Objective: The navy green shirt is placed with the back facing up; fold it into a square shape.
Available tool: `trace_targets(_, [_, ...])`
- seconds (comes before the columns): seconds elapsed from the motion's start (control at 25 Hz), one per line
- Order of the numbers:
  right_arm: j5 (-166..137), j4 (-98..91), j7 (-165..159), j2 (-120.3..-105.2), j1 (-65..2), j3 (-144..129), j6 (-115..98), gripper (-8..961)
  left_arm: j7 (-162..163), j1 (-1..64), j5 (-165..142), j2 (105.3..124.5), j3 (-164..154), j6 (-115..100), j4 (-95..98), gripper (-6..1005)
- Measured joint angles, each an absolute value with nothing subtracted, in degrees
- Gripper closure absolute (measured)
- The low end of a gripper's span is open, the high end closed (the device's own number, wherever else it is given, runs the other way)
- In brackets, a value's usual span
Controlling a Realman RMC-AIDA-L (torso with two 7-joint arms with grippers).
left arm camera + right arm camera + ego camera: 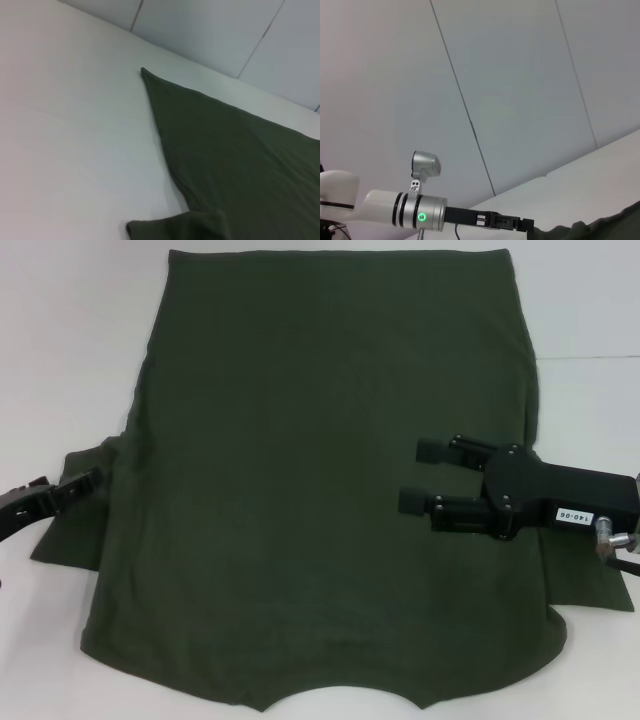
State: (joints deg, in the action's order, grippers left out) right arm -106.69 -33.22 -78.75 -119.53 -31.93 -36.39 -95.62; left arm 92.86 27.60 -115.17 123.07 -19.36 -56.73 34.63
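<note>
Spreading across most of the head view, the navy green shirt (320, 490) lies flat on the white table (70, 360), plain side up, its curved neckline at the bottom edge and its straight hem along the top. Both short sleeves stick out sideways near the lower corners, so no fold has been made yet.

At the right of the frame the right gripper (422, 476) reaches in over the cloth, its two black fingers spread apart with nothing between them. At the lower left the left gripper (88, 483) sits at the sleeve's edge; whether its fingers are parted or have hold of cloth cannot be told. The left wrist view shows only the shirt's side edge running to a far corner, with a bunched bit of sleeve near the camera.

By my reading, the first lengthwise fold is being set up. Next, the left gripper should pinch its side of the shirt and carry sleeve and edge inward toward the middle, keeping the cloth smooth.
</note>
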Motion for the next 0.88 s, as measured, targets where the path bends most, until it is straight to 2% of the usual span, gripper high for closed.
trace_targets(0.88, [-106.6,-33.22,-79.44,-119.53,-32.55,-36.39,-94.41,27,89.15,28.48,-115.63,123.22,-19.6,-53.65,31.75,78])
